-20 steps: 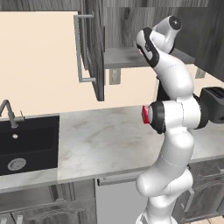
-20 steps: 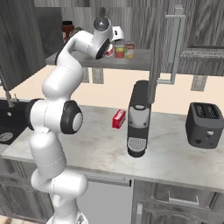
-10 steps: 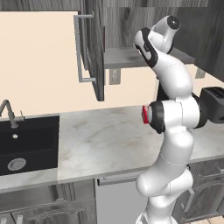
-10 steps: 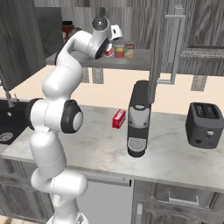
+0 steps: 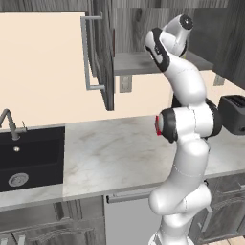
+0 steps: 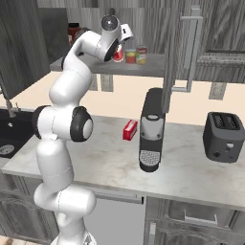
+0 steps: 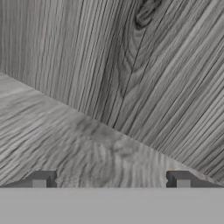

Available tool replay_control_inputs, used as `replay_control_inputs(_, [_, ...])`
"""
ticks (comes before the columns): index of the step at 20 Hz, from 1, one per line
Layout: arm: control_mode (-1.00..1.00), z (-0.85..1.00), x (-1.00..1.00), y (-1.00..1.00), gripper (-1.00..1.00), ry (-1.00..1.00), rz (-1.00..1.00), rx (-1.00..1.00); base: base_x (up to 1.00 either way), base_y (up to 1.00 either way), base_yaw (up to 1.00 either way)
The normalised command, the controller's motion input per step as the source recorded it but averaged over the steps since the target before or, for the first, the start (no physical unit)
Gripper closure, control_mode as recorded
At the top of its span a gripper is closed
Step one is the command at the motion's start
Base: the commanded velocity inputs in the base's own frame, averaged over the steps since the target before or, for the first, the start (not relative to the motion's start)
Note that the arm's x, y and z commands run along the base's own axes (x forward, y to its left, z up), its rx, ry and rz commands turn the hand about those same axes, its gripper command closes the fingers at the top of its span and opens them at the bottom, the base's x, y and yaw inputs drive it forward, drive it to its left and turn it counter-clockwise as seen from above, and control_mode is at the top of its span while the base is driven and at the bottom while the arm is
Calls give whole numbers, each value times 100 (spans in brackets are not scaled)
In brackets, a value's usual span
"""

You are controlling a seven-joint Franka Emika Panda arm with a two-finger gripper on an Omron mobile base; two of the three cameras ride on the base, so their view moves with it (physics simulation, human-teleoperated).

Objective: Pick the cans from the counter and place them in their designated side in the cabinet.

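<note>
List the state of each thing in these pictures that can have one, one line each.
cabinet: door open, shelf exposed.
gripper: open, nothing between its fingertips, inside the cabinet.
red can: upright on the cabinet shelf.
yellow-labelled can: upright on the shelf, beside two other tins.
red box: standing on the counter.
toaster: slots empty.

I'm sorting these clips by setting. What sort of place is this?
A home-style kitchen, computer-rendered. A stone counter holds a black sink with a tap, a coffee machine and a toaster, and an open wall cabinet above has cans on its shelf.
</note>
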Motion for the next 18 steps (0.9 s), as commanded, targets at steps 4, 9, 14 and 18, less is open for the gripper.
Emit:
replay_control_inputs(4, [-100,0,5,-1,-100,-3,5,-1,0,0,0])
replay_control_inputs(9, [-100,6,0,-4,-100,-7,7,0,0,0,0])
replay_control_inputs(14, [-100,7,0,-2,-100,-8,8,0,0,0,0])
replay_control_inputs(18, [-100,-3,-13,3,-100,-10,9,0,0,0,0])
